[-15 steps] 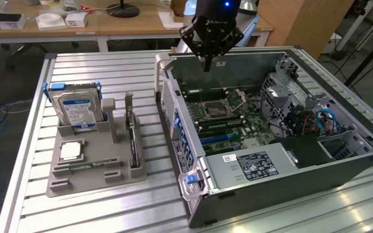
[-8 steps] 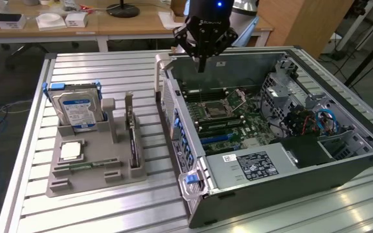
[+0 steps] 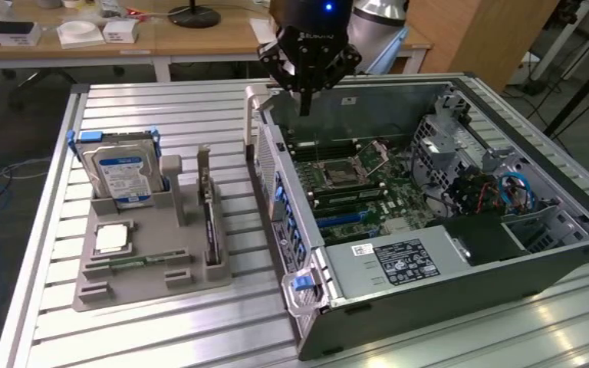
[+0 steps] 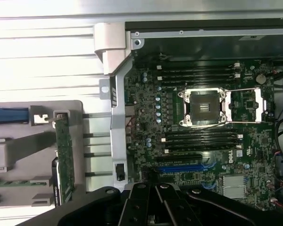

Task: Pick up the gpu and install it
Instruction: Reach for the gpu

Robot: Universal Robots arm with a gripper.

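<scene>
The gpu [image 3: 208, 211] stands on edge in a slot of the grey holder tray [image 3: 120, 287], left of the open computer case [image 3: 459, 253] in the exterior view. In the wrist view the gpu [image 4: 63, 155] appears edge-on as a thin green board. My gripper [image 3: 305, 107] hangs above the case's rear edge, well away from the gpu, with its fingers shut and nothing between them. The wrist view shows the gripper [image 4: 155, 202] over the motherboard [image 4: 203, 122], near a blue expansion slot [image 4: 181, 167].
A silver hard drive [image 3: 120, 172] with blue clips stands at the tray's back. A processor chip [image 3: 110, 239] and a memory stick [image 3: 136, 262] lie on the tray. Cables and a drive cage [image 3: 489, 184] fill the case's right side. Desks stand behind the ribbed metal table [image 3: 172, 107].
</scene>
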